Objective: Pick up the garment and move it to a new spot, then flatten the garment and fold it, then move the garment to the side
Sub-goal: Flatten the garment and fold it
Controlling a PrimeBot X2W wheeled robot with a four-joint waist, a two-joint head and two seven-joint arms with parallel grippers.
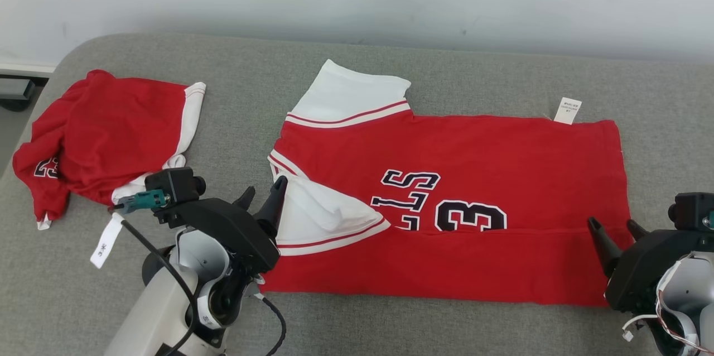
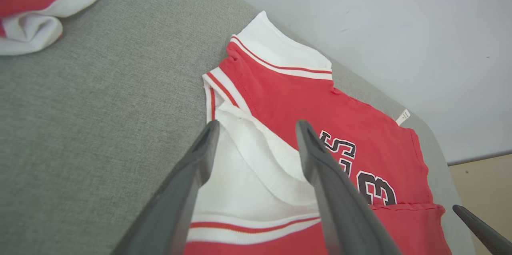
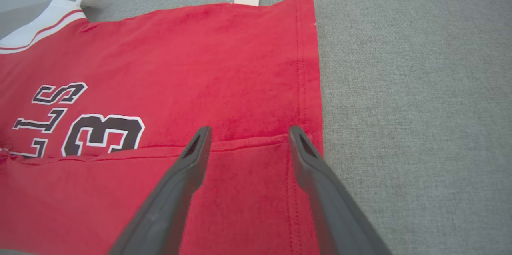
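Garment (image 1: 474, 144), head view: a red jersey with white sleeves and black lettering. It lies flat across the middle of the grey cushion (image 1: 357, 60), its near long edge folded up over the lower part of the number.
Care tag (image 1: 568, 110), head view: white, sticking out from the garment's far edge toward its right end.
Other jersey (image 1: 106, 133), head view: I see it crumpled at the cushion's left end, well apart from the garment.
Left gripper (image 1: 265, 187), head view: fingers spread wide and holding nothing, tips at the white sleeve (image 1: 323, 211) folded in on the garment's left end.
Right gripper (image 1: 612, 223), head view: fingers spread wide and empty, tips over the garment's near right corner.
Left fingers (image 2: 324, 175), left wrist view: wide apart, with the white sleeve showing between them. I cannot tell whether the tips touch the cloth.
Right fingers (image 3: 316, 175), right wrist view: wide apart over the folded-up flap, just inside the hem. I see nothing gripped, and the cushion lies just beyond the hem.
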